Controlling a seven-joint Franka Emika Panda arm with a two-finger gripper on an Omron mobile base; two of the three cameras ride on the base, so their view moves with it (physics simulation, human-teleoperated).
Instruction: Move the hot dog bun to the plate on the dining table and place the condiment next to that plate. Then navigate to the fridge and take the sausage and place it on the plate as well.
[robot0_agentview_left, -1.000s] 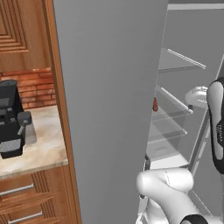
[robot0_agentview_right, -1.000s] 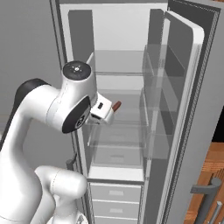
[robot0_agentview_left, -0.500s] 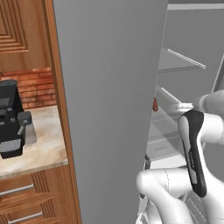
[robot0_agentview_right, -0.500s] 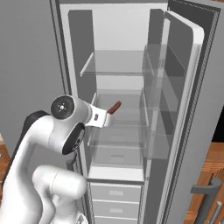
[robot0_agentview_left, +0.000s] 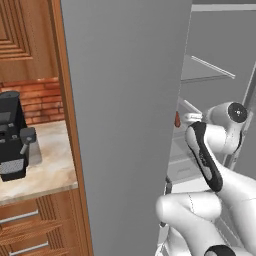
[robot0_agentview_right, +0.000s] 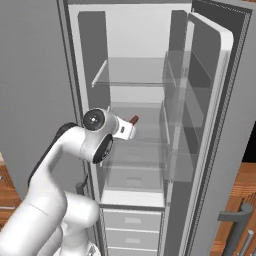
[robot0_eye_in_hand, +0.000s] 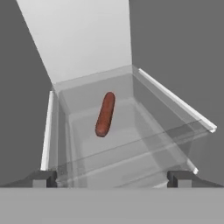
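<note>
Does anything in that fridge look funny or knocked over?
Nothing stands out. The slim reddish-brown sausage lies flat on a clear glass shelf in the open grey steel fridge. Nothing spilled or broken. The open pincer faces it, apart.

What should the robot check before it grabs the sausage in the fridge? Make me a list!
1. Fridge door open: ok.
2. Sausage in sight on the glass shelf: ok.
3. Gripper open and holding nothing: ok.
4. Sausage straight ahead between the fingertips: ok, near the middle of the hand view.
5. Nothing between gripper and sausage: ok.
6. Sausage turned the right way for the fingers to close across it: ok.
</note>
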